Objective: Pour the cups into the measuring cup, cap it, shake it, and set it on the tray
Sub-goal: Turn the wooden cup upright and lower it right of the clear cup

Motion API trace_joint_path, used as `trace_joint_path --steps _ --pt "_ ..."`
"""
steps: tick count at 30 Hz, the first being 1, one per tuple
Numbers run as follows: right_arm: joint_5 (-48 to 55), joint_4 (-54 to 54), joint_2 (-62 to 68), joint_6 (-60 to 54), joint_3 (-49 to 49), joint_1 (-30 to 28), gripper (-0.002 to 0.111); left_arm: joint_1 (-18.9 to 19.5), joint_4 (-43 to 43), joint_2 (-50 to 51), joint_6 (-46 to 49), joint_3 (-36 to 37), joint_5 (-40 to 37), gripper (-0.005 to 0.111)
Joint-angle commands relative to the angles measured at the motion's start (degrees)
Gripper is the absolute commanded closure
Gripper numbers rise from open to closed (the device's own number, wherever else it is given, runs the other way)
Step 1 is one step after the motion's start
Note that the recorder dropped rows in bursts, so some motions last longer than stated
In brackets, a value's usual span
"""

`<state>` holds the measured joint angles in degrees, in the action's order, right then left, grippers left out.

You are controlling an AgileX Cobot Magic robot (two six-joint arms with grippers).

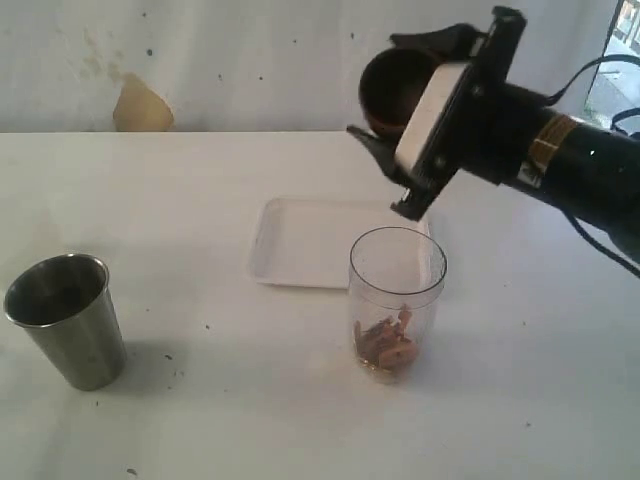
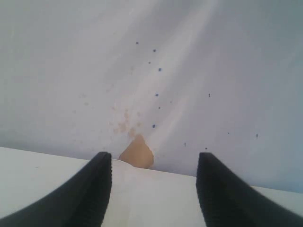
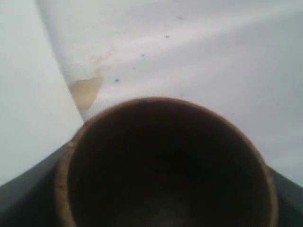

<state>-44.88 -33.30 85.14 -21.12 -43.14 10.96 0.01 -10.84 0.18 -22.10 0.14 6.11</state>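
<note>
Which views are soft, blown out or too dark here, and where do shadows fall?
Exterior view: even, diffuse light, a faint soft shadow to the right of the steel tumbler, and a blown-out bright opening at top right. Right wrist view: the wooden cup fills the frame, blurred, its inside nearly black. Left wrist view: the wall is washed pale with low contrast.

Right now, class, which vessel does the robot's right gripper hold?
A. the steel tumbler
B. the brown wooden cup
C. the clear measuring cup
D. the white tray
B: the right gripper is clamped around the brown wooden cup, tipped on its side above the measuring cup, while the steel tumbler stands free off to the left.
</note>
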Motion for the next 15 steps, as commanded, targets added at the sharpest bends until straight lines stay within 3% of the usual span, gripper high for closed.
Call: trace_joint_path --steps 1,4,7,11,15 --pt "4.4 26.2 -2.3 12.0 -0.3 -0.1 0.108 -0.2 -0.2 -0.2 0.1 -0.1 0.3 0.055" --pt "8.6 47.6 -3.1 10.1 -0.3 -1.1 0.108 -0.2 -0.2 -0.2 0.1 -0.1 0.3 0.055" --pt "9.9 49.9 -2.0 7.9 -0.3 -4.8 0.108 -0.2 -0.2 -0.2 0.1 -0.1 0.3 0.055" --pt "12.7 42.1 2.3 15.9 -0.3 -10.3 0.108 -0.2 -0.2 -0.2 0.1 -0.1 0.3 0.055" --pt "5.6 14.3 9.6 36.1 -0.3 -15.2 0.108 -0.2 -0.2 -0.2 0.1 -0.1 0.3 0.055"
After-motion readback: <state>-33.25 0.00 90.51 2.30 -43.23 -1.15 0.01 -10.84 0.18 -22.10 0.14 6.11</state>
